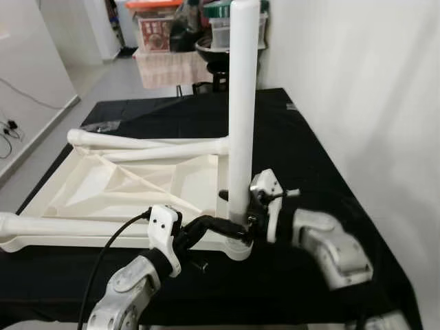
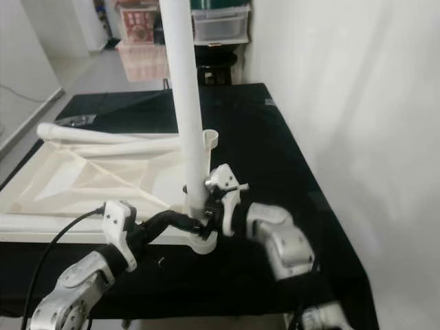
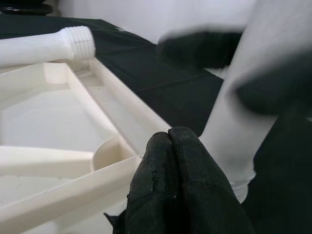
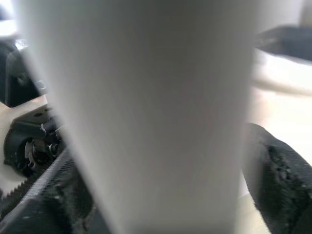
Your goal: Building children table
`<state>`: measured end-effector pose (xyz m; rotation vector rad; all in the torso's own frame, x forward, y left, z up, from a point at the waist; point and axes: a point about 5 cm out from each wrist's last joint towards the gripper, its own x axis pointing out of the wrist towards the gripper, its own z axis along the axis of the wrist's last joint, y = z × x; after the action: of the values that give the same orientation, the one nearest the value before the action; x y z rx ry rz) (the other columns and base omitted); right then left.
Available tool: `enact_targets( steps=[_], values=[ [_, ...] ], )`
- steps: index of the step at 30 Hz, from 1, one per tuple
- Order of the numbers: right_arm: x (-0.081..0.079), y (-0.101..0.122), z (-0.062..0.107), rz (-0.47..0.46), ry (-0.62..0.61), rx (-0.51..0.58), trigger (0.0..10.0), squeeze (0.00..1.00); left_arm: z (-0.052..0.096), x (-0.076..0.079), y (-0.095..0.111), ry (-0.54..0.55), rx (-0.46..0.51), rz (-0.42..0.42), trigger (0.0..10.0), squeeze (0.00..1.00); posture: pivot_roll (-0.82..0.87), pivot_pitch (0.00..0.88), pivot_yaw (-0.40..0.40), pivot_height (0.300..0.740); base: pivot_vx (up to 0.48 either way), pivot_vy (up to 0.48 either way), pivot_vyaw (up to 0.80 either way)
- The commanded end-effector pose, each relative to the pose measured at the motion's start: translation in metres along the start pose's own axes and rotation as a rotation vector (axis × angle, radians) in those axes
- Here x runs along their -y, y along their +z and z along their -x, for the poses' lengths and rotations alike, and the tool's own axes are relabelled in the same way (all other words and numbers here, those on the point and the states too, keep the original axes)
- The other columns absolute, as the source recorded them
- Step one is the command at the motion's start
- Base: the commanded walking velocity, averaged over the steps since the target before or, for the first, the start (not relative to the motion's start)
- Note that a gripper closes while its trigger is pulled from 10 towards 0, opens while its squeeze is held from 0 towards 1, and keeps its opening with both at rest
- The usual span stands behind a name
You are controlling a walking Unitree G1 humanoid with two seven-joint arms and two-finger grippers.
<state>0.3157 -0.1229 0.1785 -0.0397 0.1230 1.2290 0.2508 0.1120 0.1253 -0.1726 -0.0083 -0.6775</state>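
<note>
White table leg [image 1: 243, 103] upright in near corner socket of upturned tabletop [image 1: 117, 185] on black bench [image 1: 302, 137].
Right gripper [image 1: 256, 210] fingers clamped around leg base; left gripper [image 1: 230, 230] fingers pressed shut, touching tabletop corner at 7 o'clock of leg.

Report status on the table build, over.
Right gripper clamped on upright leg at the tabletop corner socket. Left gripper shut, pressing beside the leg base. Three loose legs lie on the tabletop.
</note>
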Motion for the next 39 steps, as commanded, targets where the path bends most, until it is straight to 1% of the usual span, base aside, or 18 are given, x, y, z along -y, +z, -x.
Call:
enact_targets(
  steps=[1, 3, 6, 7, 8, 9, 14, 16, 23, 25, 26, 29, 30, 31, 32, 33, 34, 39],
  values=[
    [0.004, -0.003, 0.001, -0.01, 0.067, -0.004, 10.0, 0.0, 0.002, -0.002, -0.002, 0.012, -0.007, -0.002, 10.0, 0.0, -0.04, 0.0, 0.015, 0.74, 0.0, 0.0, 0.0],
    [0.016, 0.0, 0.003, 0.001, 0.059, -0.016, 10.0, 0.0, 0.002, -0.002, -0.003, 0.014, -0.008, -0.003, 10.0, 0.0, -0.04, 0.0, 0.015, 0.74, 0.0, 0.0, 0.0],
    [0.022, 0.001, 0.004, -0.003, 0.046, -0.015, 10.0, 0.0, 0.002, -0.002, -0.003, 0.014, -0.008, -0.002, 10.0, 0.0, -0.04, 0.0, 0.014, 0.74, 0.0, 0.0, 0.0],
    [0.029, 0.001, 0.005, -0.005, 0.011, -0.015, 1.7, 0.0, 0.002, -0.002, -0.003, 0.013, -0.008, -0.002, 10.0, 0.0, -0.03, 0.0, 0.011, 0.74, 0.0, 0.0, 0.0],
    [0.029, 0.001, 0.005, -0.005, 0.011, -0.015, 1.7, 0.0, 0.002, -0.002, -0.003, 0.013, -0.008, -0.002, 10.0, 0.0, -0.03, 0.0, 0.011, 0.74, 0.0, 0.0, 0.0],
    [0.032, 0.001, 0.007, -0.033, 0.011, -0.004, 0.0, 0.0, 0.002, -0.001, -0.002, 0.014, -0.008, -0.002, 10.0, 0.0, -0.03, 0.0, 0.009, 0.74, 0.0, 0.0, 0.0],
    [0.03, -0.002, 0.014, -0.055, 0.068, 0.009, 0.0, 0.0, 0.002, -0.001, -0.002, 0.015, -0.005, -0.002, 10.0, 0.0, -0.03, 0.0, 0.011, 0.74, 0.0, 0.0, 0.0],
    [0.023, -0.009, 0.021, -0.052, 0.102, -0.004, 0.0, 0.0, 0.002, 0.0, -0.001, 0.015, -0.003, 0.001, 10.0, 0.0, -0.04, 0.0, 0.012, 0.74, 0.0, 0.0, 0.0],
    [0.012, -0.018, 0.031, -0.052, 0.05, -0.02, 0.0, 0.0, 0.003, 0.0, 0.0, 0.014, 0.0, 0.002, 10.0, 0.0, -0.05, 0.0, 0.014, 0.74, 0.0, 0.0, 0.0],
    [-0.002, -0.036, 0.025, -0.077, -0.113, -0.072, 0.0, 0.0, 0.004, -0.001, 0.001, 0.014, 0.003, 0.003, 10.0, 0.0, -0.06, 0.0, 0.015, 0.74, 0.0, 0.0, 0.0],
    [-0.006, -0.044, 0.016, -0.078, -0.24, -0.076, 0.0, 0.0, 0.005, -0.002, 0.002, 0.015, 0.004, 0.003, 10.0, 0.0, -0.06, 0.0, 0.021, 0.74, 0.0, 0.0, 0.0],
    [-0.008, -0.048, 0.011, -0.076, -0.323, -0.073, 0.0, 0.0, 0.005, -0.002, 0.002, 0.015, 0.004, 0.003, 10.0, 0.0, -0.06, 0.0, 0.021, 0.74, 0.0, 0.0, 0.0],
    [-0.017, -0.038, -0.005, -0.063, -0.405, 0.028, 0.0, 0.0, 0.005, -0.004, 0.002, 0.012, 0.002, 0.003, 10.0, 0.0, -0.1, 0.0, 0.043, 0.74, 0.0, 0.0, 0.0],
    [-0.017, -0.038, -0.005, -0.063, -0.405, 0.028, 0.0, 0.0, 0.005, -0.004, 0.002, 0.012, 0.002, 0.003, 10.0, 0.0, -0.1, 0.0, 0.043, 0.74, 0.0, 0.0, 0.0],
    [-0.019, -0.048, -0.012, -0.172, -0.496, 0.026, 0.0, 0.0, 0.005, -0.005, 0.003, 0.011, 0.003, 0.004, 10.0, 0.0, -0.1, 0.0, 0.036, 0.74, 0.0, 0.0, 0.0],
    [-0.019, -0.048, -0.012, -0.172, -0.496, 0.026, 0.0, 0.0, 0.005, -0.005, 0.003, 0.011, 0.003, 0.004, 10.0, 0.0, -0.1, 0.0, 0.036, 0.74, 0.0, 0.0, 0.0],
    [-0.022, -0.052, -0.018, -0.24, -0.523, 0.036, 0.0, 0.0, 0.004, -0.006, 0.003, 0.005, 0.001, 0.003, 10.0, 0.0, -0.06, 0.0, 0.017, 0.74, 0.0, 0.0, 0.0],
    [-0.026, -0.055, -0.023, -0.273, -0.516, 0.024, 0.0, 0.0, 0.004, -0.007, 0.003, 0.023, 0.007, 0.003, 10.0, 0.0, -0.08, 0.0, 0.024, 0.74, 0.0, 0.0, 0.0]
  ],
)
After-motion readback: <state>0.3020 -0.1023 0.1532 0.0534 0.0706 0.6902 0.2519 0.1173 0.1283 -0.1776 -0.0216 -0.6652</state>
